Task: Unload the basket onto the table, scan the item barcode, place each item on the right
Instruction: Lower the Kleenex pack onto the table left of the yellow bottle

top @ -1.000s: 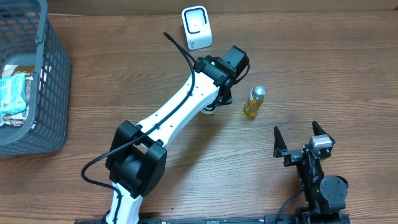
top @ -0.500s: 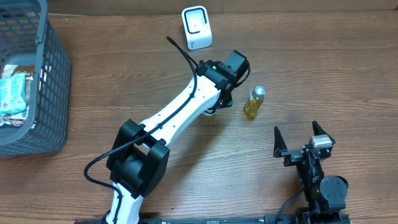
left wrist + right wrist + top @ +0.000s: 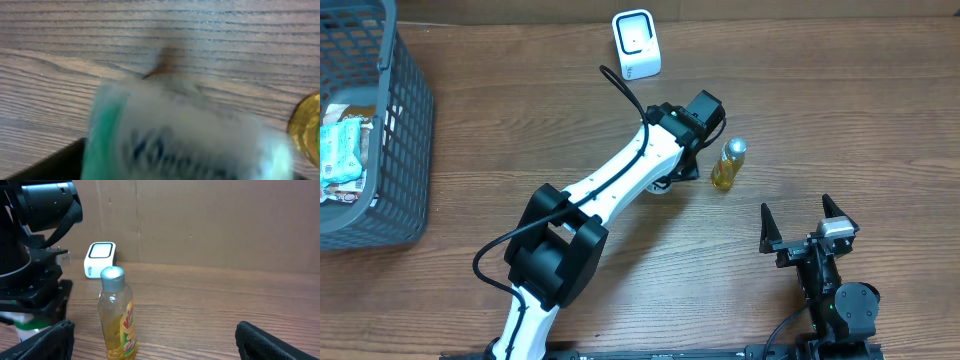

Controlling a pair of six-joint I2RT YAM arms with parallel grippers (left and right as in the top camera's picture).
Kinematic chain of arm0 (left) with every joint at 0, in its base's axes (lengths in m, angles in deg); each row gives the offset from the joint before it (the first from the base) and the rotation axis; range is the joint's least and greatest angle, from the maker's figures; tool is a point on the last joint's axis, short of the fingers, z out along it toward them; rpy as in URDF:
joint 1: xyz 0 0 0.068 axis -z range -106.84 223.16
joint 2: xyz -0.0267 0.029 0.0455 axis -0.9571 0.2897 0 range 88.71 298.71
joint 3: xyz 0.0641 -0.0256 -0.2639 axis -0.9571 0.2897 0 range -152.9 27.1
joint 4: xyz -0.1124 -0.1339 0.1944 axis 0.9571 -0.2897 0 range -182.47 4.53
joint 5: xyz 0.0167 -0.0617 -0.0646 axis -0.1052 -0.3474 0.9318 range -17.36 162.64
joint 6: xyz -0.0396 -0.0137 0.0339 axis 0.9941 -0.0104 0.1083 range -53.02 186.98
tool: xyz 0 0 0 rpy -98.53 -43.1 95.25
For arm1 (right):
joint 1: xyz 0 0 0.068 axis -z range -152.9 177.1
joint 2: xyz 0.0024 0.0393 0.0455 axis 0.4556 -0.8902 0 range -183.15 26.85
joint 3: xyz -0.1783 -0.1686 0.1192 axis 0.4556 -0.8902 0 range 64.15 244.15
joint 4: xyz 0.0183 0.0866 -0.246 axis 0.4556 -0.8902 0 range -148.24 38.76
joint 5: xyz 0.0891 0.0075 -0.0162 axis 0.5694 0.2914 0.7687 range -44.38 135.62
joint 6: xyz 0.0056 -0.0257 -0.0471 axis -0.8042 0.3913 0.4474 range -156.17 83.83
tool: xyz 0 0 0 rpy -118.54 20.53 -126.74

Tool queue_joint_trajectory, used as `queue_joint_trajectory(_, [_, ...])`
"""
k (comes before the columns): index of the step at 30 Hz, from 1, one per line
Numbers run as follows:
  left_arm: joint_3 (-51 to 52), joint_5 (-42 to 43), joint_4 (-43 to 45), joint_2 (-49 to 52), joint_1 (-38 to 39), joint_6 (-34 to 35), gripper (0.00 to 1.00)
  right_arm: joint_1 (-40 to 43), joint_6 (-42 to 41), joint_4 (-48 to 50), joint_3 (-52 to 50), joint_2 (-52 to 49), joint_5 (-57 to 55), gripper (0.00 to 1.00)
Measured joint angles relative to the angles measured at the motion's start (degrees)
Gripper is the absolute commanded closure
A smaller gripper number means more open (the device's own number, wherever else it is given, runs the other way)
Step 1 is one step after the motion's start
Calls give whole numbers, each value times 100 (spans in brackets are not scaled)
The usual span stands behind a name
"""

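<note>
While nothing near it needs attention, the right gripper sits at about 5 o'clock on the table, close to the near edge. Its jaws are spread wide and hold nothing.

Further in, near the middle of the table, the left gripper points down at a small white and green item. In the left wrist view that item fills the picture as a blur, with one dark finger showing at its lower left. Whether the jaws are clamping it or are loose around it, I cannot tell. I take this item to be the one to be scanned. It is up off the table, under the left wrist.

Just beside the left gripper, at its 3 o'clock, stands an upright bottle of yellow liquid with a silver cap. It is apart from both grippers.

At 12 o'clock, towards the far edge, the white scanner stands by itself, well apart from the item. At 9 to 10 o'clock is the grey basket with packets inside.

As I judge it, the step in hand is handling the item at the table; presenting it has not begun. Next, the left arm needs a firm hold, then a lift towards 12 o'clock, turning the barcode side to the scanner face.
</note>
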Motion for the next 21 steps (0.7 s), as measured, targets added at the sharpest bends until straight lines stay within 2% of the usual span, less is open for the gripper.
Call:
queue_joint_trajectory(6, [0,92,-61,0,0,-442,0,0,0,0,0,0,-2,0])
queue_joint_trajectory(11, [0,175,70,-2,0,-1123,0,0,0,2,0,0,0,0])
queue_joint_trajectory(15, [0,197,109,0,-7,-1598,9,2,0,2,0,0,0,0])
queue_joint_trajectory(17, [0,214,81,0,-13,-1731,17,0,-2,2,0,0,-2,0])
queue_joint_trajectory(21, [0,219,4,-2,-17,-1869,26,0,0,4,0,0,-4,0])
